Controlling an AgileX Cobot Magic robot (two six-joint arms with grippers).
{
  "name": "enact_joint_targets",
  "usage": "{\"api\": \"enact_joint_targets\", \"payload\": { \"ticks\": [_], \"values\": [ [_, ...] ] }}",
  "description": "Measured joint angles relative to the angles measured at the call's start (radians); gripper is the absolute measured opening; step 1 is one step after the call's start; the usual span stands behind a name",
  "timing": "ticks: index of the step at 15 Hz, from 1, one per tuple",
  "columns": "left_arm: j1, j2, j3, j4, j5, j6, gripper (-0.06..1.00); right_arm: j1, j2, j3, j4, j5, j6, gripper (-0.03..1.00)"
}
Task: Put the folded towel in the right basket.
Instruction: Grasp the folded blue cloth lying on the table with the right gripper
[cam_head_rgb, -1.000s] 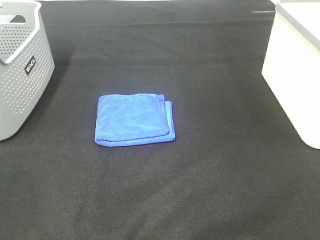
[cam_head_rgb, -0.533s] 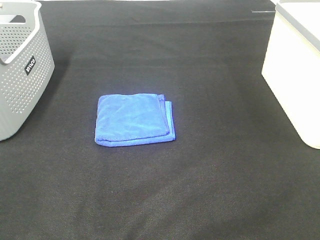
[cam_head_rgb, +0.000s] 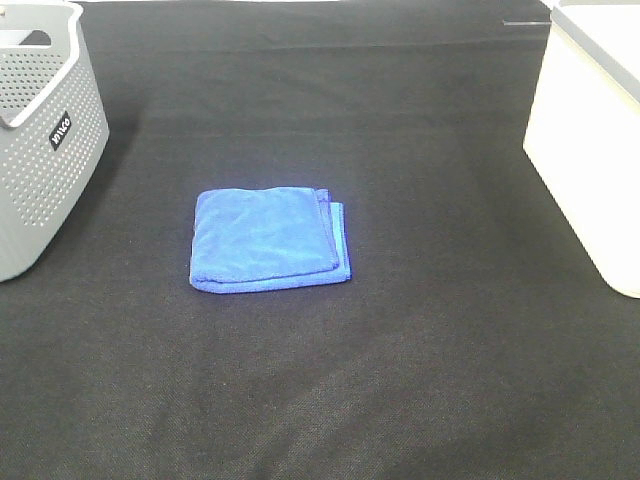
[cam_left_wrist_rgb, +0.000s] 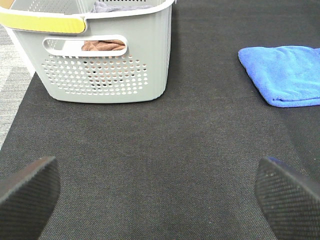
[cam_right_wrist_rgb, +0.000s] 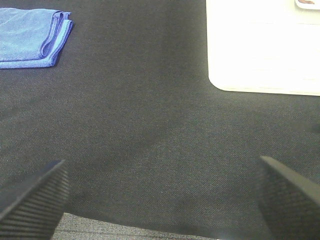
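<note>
A folded blue towel (cam_head_rgb: 268, 240) lies flat on the black table cloth, a little left of the middle. It also shows in the left wrist view (cam_left_wrist_rgb: 284, 73) and the right wrist view (cam_right_wrist_rgb: 31, 37). The right basket (cam_head_rgb: 592, 135) is white and stands at the right edge; the right wrist view shows its wall (cam_right_wrist_rgb: 262, 47). Neither gripper shows in the high view. My left gripper (cam_left_wrist_rgb: 155, 192) is open and empty, well short of the towel. My right gripper (cam_right_wrist_rgb: 162, 195) is open and empty, between towel and white basket.
A grey perforated basket (cam_head_rgb: 40, 130) stands at the far left; in the left wrist view (cam_left_wrist_rgb: 107, 65) it holds brown and grey cloths. The cloth's near edge (cam_right_wrist_rgb: 125, 230) shows by my right gripper.
</note>
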Motion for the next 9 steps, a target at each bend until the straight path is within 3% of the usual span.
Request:
{"api": "enact_joint_targets", "payload": {
  "ticks": [9],
  "values": [
    [0.0, 0.0, 0.0, 0.0, 0.0, 0.0, 0.99, 0.0, 0.0, 0.0, 0.0, 0.0, 0.0, 0.97]
  ]
}}
